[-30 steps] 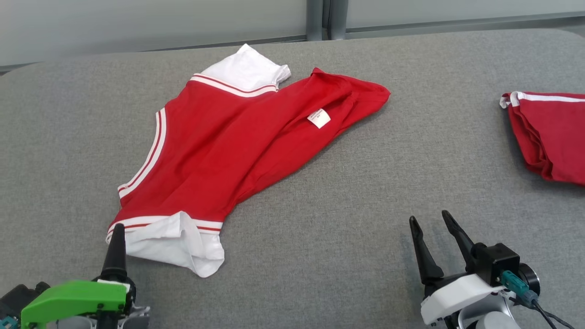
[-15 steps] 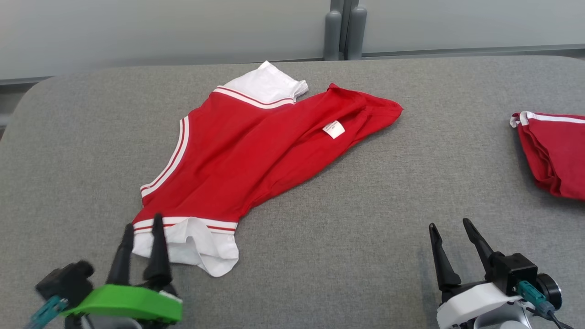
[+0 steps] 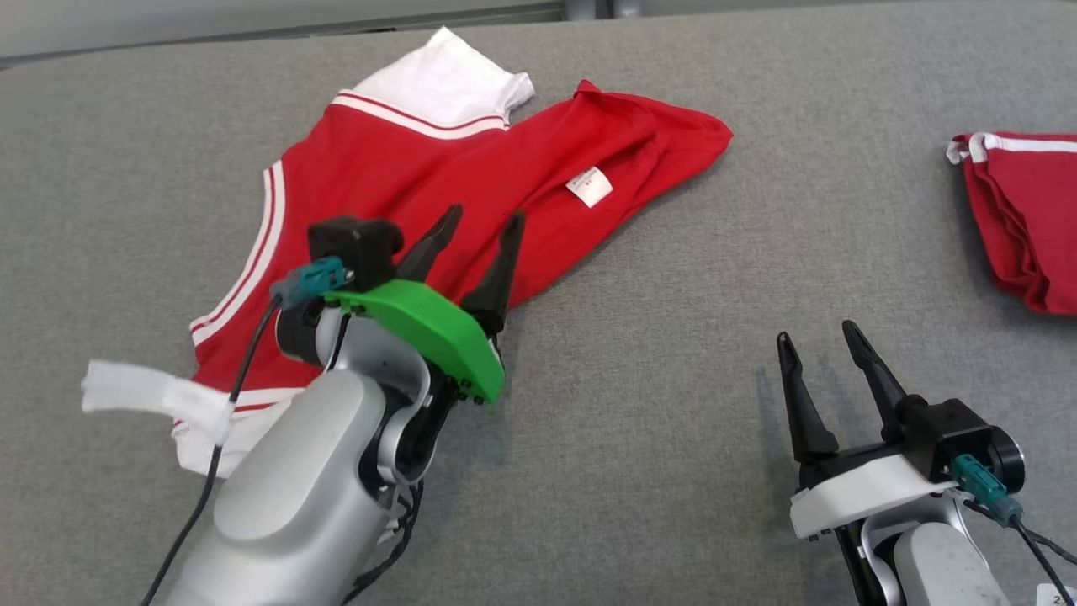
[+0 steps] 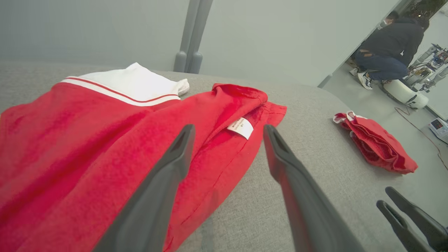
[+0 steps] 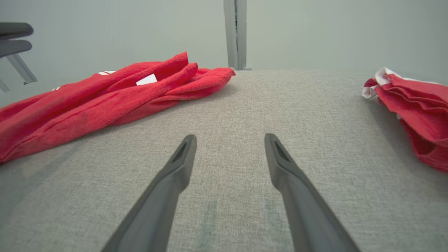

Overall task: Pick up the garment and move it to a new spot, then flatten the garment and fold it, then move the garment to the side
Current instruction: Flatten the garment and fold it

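While your left gripper (image 3: 485, 215) hangs with fingers apart and empty over the near-side edge of the red fabric garment with white striped sleeves (image 3: 404, 168), that garment lies rumpled toward the far left of the grey fabric worktop (image 3: 639, 379). Your right gripper (image 3: 818, 331) sits spread and empty by the near edge, and a folded red cloth bundle (image 3: 1022, 219) rests at the right edge.

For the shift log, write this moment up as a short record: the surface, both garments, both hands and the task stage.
surface: grey padded surface
garment: red shirt with white sleeves, lying rumpled, white label showing
second garment: red with white trim, bunched at the right
left hand: open, over the red shirt's near edge, holding nothing
right hand: open, over bare surface, holding nothing
task stage: red shirt not yet picked up
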